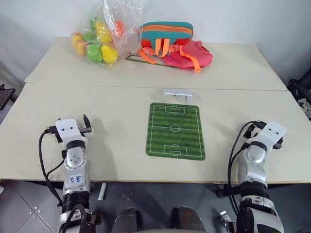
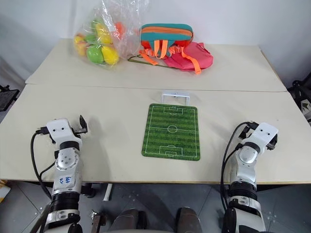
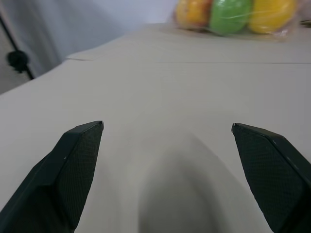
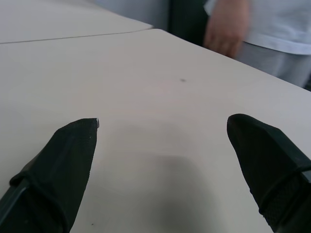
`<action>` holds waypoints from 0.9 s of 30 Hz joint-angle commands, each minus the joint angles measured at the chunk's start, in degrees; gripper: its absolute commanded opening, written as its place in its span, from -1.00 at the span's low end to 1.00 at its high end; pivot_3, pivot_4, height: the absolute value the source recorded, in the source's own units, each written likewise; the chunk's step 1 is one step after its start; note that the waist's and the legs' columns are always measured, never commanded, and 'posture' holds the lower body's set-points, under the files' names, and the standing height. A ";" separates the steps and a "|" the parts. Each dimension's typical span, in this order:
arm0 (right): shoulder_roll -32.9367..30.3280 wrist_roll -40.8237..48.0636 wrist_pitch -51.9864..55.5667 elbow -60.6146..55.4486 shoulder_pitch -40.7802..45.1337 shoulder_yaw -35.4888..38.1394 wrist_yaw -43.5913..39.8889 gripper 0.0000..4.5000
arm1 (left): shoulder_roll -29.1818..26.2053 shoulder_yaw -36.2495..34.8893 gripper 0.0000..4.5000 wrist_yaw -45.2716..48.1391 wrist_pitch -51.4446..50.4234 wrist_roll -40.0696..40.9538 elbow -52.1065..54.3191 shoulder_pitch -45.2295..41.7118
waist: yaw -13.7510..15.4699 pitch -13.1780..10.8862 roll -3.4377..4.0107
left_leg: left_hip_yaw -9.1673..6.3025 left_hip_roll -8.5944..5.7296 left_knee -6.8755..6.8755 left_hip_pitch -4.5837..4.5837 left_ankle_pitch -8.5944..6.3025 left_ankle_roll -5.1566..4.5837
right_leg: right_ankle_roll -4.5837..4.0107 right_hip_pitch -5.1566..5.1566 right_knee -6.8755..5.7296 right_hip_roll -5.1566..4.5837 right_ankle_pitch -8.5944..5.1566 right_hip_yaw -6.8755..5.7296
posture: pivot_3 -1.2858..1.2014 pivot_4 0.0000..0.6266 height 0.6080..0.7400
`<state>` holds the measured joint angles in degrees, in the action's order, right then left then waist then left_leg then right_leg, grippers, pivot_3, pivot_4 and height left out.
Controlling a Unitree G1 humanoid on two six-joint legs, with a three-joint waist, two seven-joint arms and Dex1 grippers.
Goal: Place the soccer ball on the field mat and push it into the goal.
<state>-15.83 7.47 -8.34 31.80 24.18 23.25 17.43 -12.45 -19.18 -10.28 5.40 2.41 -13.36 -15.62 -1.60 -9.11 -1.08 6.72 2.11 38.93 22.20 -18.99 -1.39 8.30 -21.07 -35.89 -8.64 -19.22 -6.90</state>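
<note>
The green field mat (image 1: 175,131) with white pitch lines lies flat in the middle of the near table. The small white goal (image 1: 177,94) stands just past the mat's far end. The soccer ball is out of view. My left gripper (image 3: 167,127) hovers low over the bare tabletop, well to the left of the mat, open with nothing between its fingers. My right gripper (image 4: 163,119) is open and holds nothing, over bare table far to the right of the mat near the table's right edge. In the left eye view the left gripper (image 1: 80,127) and the right gripper (image 1: 274,136) flank the mat.
A clear bag of yellow, green and orange balls (image 1: 97,43) and a teal-and-orange pouch (image 1: 167,34) on a pink bag (image 1: 192,56) sit on the far table. A seam (image 1: 146,87) joins the two tables. A person's hand (image 4: 226,26) hangs beyond the right edge.
</note>
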 commanded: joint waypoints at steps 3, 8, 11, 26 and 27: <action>-5.56 4.24 3.43 -7.95 -4.71 -2.91 -18.00 0.99 | -3.29 -0.74 1.00 9.10 1.48 4.67 5.25 4.70 | -0.03 -0.13 0.21 | 0.04 0.02 -0.05 0.01 0.00 0.00 | 0.00 -0.08 -0.01 0.01 0.00 0.03 | 0.03 -0.52 1.00; -11.81 9.80 9.13 -15.94 -9.52 -4.15 -33.79 0.99 | -7.49 -2.44 1.00 16.83 0.46 9.12 6.81 8.03 | 0.01 -0.30 0.49 | 0.18 0.01 -0.15 0.08 0.00 0.00 | 0.00 -0.27 0.01 0.01 0.00 0.14 | 0.03 -0.52 1.00; -14.94 10.55 11.38 -18.15 -11.09 -4.44 -39.18 0.99 | -9.09 -2.92 1.00 20.26 -0.34 11.10 7.18 8.95 | 0.06 -0.32 0.51 | 0.19 0.00 -0.11 0.09 0.00 -0.01 | 0.00 -0.27 0.01 -0.01 0.00 0.16 | 0.03 -0.52 1.00; -20.57 12.98 18.90 -24.39 -13.16 -4.11 -52.39 0.99 | -12.67 -3.37 1.00 27.82 -3.41 14.60 5.44 5.72 | 0.27 -0.32 0.51 | 0.17 -0.02 -0.07 0.10 -0.01 -0.02 | 0.00 -0.27 0.00 -0.01 0.00 0.14 | 0.03 -0.52 1.00; -20.58 12.87 19.00 -24.48 -13.11 -3.99 -52.34 0.99 | -12.65 -3.31 1.00 27.94 -3.52 14.57 5.49 5.64 | 0.26 -0.33 0.51 | 0.18 -0.02 -0.07 0.10 -0.01 -0.02 | 0.00 -0.27 0.00 -0.01 0.00 0.14 | 0.03 -0.52 1.00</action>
<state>-35.33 19.68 10.59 9.22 11.02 17.99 -34.61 -24.47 -21.74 17.26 1.60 16.03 -9.10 -9.56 -1.34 -9.43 -0.57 6.89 2.09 38.86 22.30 -19.00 -1.41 8.30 -21.34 -35.89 -8.65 -19.22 -6.76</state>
